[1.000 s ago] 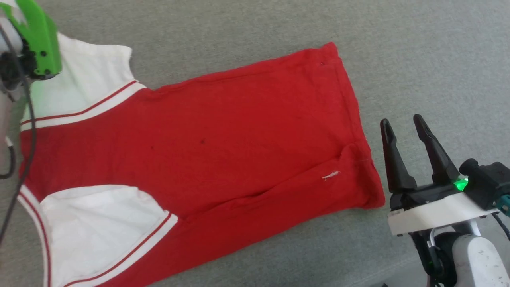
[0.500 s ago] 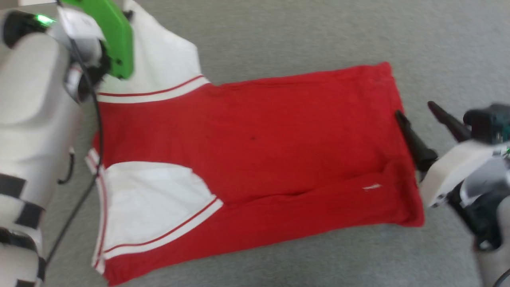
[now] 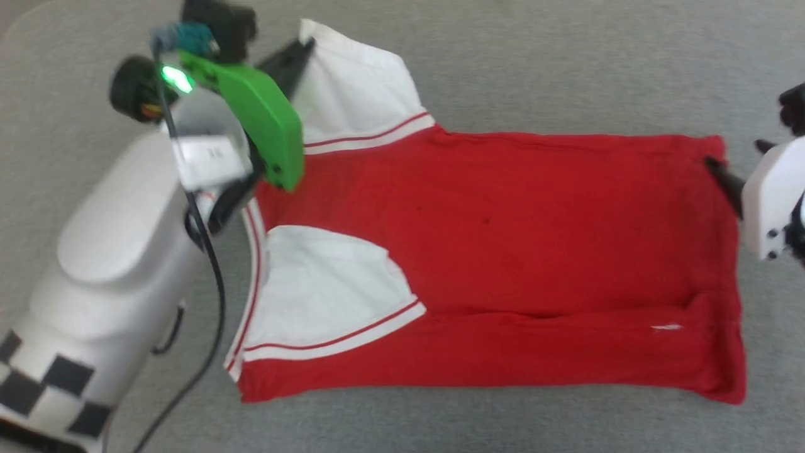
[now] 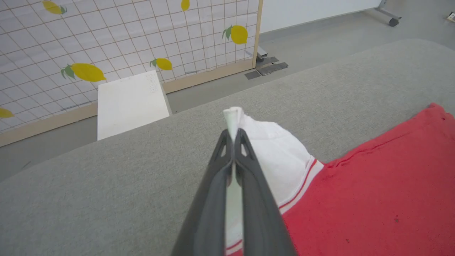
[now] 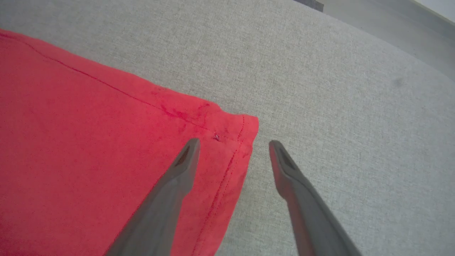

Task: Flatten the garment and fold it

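Red soft garment, flat rectangle; grey woven surface.

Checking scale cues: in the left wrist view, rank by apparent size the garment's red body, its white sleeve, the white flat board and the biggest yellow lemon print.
Largest: garment's red body, though cut by the frame.
Next: white sleeve and white flat board, alike; sleeve is nearer, so unranked.
Smallest: yellow lemon print.

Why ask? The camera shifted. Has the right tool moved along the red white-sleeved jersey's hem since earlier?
Yes. Against the red white-sleeved jersey, the right tool went from beside mid-hem to the far hem corner, straddling it.
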### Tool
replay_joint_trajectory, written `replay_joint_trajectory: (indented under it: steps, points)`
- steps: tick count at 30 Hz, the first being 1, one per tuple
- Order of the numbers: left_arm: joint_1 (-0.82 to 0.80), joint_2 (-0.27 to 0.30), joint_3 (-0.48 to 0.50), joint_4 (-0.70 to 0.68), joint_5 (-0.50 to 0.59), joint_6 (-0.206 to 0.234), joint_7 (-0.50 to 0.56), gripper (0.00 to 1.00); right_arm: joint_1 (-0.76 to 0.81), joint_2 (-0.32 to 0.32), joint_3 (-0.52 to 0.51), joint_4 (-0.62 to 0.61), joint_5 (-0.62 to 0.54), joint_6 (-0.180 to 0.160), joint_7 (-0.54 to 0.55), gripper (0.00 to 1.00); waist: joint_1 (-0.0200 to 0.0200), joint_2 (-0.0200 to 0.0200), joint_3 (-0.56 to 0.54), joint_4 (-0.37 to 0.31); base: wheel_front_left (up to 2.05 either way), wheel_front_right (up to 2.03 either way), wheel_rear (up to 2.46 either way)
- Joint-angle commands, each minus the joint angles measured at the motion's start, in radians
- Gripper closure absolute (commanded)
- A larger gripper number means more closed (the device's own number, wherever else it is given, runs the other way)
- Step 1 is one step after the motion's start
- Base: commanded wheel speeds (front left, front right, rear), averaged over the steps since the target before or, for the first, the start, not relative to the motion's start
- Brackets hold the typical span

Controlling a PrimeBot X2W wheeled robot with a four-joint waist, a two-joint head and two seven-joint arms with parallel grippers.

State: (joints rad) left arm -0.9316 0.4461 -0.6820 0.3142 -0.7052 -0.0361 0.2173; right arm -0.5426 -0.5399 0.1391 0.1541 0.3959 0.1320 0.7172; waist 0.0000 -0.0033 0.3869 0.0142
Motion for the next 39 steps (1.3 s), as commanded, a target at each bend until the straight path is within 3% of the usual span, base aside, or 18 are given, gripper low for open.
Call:
replay_joint_trajectory:
  steps: [1,11,18,19,20,21,30,39]
  points:
    - [0.036,0.01,-0.003,-0.039,0.003,0.016,0.0,1.0,-0.025,-0.007,0.006,0.028,-0.006,-0.001,0.001,0.0,0.0,0.0033,0.012,0.039,0.0,0.0,0.0]
    - [0.157,0.056,-0.024,-0.322,0.029,0.12,0.034,1.0,-0.113,-0.034,0.089,0.229,-0.044,-0.001,0.028,0.0,0.0,0.0033,0.048,0.083,0.0,0.0,0.0]
    - [0.202,0.065,-0.036,-0.38,0.023,0.147,0.05,1.0,-0.123,-0.051,0.199,0.308,-0.02,-0.001,0.013,0.0,0.0,0.0033,0.058,0.094,0.0,0.0,0.0]
    - [0.206,0.066,-0.037,-0.382,0.023,0.151,0.051,1.0,-0.126,-0.05,0.213,0.318,-0.012,-0.001,0.011,0.25,0.0,0.0033,0.06,0.095,0.0,0.0,0.0]
    - [0.208,0.066,-0.035,-0.383,0.021,0.154,0.051,1.0,-0.129,-0.052,0.225,0.324,-0.007,-0.001,0.011,0.82,0.0,0.0033,0.062,0.095,0.0,0.0,0.0]
    - [0.211,0.065,-0.031,-0.382,0.017,0.158,0.049,1.0,-0.135,-0.056,0.239,0.331,-0.001,-0.001,0.01,1.0,0.0,0.0033,0.063,0.095,0.0,0.0,0.0]
    - [0.24,0.047,-0.002,-0.316,-0.001,0.176,-0.022,1.0,-0.185,-0.062,0.214,0.389,0.029,-0.001,-0.178,1.0,0.0,0.0033,0.003,0.086,0.0,0.0,0.0]
    - [0.345,0.053,0.042,-0.299,-0.049,0.202,-0.104,1.0,-0.124,-0.078,0.189,0.362,0.1,-0.001,-0.35,1.0,0.0,0.0033,-0.119,0.076,0.0,0.0,0.0]
